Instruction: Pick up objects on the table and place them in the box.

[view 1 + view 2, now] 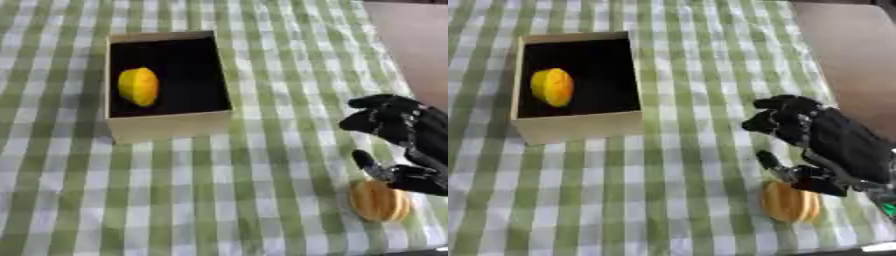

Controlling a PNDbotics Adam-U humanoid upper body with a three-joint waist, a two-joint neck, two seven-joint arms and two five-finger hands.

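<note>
Reaching in from the right, the robot's right hand [820, 137] hovers over an orange ribbed fruit [789, 201] near the table's [201, 190] front edge, fingers curled, thumb a little above the fruit, nothing gripped. Nudged, it might roll off. Only the right eye view shows the whole hand; a yellow fruit [138, 86] already lies in the box [166, 126].

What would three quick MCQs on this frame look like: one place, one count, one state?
1. Where is the yellow fruit?
A. inside the box
B. on the cloth
C. in a hand

2. How many fruits show in all?
A. one
B. two
C. four

3. The right hand is:
A. resting flat in the box
B. above the orange fruit, fingers curled
C. out of view

Answers: A, it lies on the box's dark floor; B, one in the box and one on the checked cloth; B, it hangs over the fruit near the table's right edge.
</note>
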